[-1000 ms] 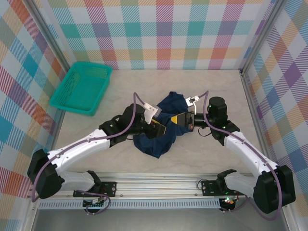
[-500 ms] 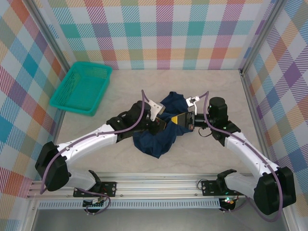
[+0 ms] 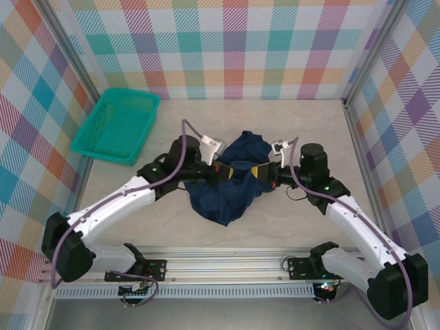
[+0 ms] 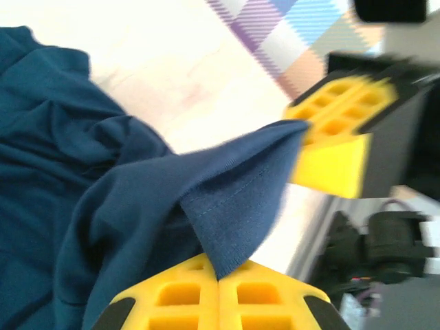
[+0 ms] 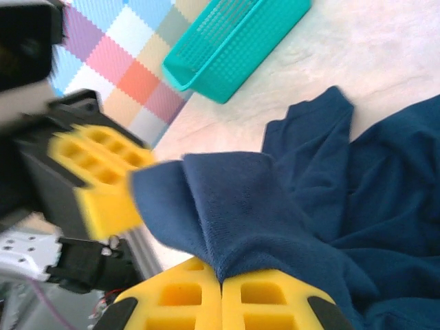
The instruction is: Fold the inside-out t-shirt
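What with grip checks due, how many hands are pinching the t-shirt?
2. The left hand pinches the t-shirt on its left side, the right hand on its right.

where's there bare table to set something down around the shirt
Bare table runs along the back wall, from the teal basket to the right wall, behind the t-shirt. Another free patch lies in front of the t-shirt, between the two arms. The middle is crowded: left gripper and right gripper both pinch cloth there.

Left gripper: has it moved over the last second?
Yes. The left gripper has shifted slightly toward the table's far side and is shut on the t-shirt.
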{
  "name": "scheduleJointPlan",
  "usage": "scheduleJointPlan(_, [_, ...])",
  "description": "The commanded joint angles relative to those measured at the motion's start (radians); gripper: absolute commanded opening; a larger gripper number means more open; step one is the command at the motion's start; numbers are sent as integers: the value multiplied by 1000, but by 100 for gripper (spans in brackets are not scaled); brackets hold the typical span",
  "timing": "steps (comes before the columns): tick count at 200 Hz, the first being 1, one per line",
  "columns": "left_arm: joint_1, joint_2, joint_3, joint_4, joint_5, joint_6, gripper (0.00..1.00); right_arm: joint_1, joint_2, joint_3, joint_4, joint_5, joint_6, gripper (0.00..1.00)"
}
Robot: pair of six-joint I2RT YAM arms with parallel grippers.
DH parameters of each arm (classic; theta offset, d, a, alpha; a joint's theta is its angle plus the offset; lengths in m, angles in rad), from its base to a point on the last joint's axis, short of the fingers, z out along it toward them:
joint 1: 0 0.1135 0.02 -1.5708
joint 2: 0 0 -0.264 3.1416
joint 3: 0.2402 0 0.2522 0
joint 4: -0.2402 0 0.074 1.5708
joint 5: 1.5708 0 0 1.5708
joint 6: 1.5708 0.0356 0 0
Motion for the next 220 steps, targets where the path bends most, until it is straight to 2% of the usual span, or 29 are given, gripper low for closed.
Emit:
scheduleJointPlan(1, [39,-40,10,13,245,-155,0,21,-25,32,-50,120,-93,0])
scheduleJointPlan(29, [92,-57,-6,39,359,-268,0,30,-26,41,-74,145,-130,0])
scheduleJointPlan(42, [116,-64,-3,2,357,-259,0,30,-20,56,-90,132,-140,0])
scheduleJointPlan(69, [136,-68,40,-239,195,-115,0,30,-9,108,-153,61,-169,0])
scheduleJointPlan(89, [137,-63,65,-373,-17,-29,0,29,-5,148,-218,40,-189,0])
scheduleJointPlan(101, [136,-58,65,-407,-102,7,0,29,3,166,-241,14,-195,0])
scheduleJointPlan(115, [133,-53,49,-386,-110,22,0,29,18,164,-212,-62,-168,0])
scheduleJointPlan(133, [111,-44,23,-325,-78,18,0,30,46,138,-86,-189,-77,0])
scheduleJointPlan(145, [84,-38,14,-301,-97,27,5,30,63,111,15,-232,0,0])
scheduleJointPlan(162, [51,-33,-4,-275,-117,34,13,30,79,89,104,-240,71,0])
scheduleJointPlan(177, [40,-40,-34,-241,-110,18,20,30,90,91,111,-222,90,0])
scheduleJointPlan(200, [30,-55,-96,-162,-49,-12,29,30,95,98,104,-195,92,0])
scheduleJointPlan(220, [29,-62,-135,-110,-4,-42,33,30,98,99,97,-182,88,0])
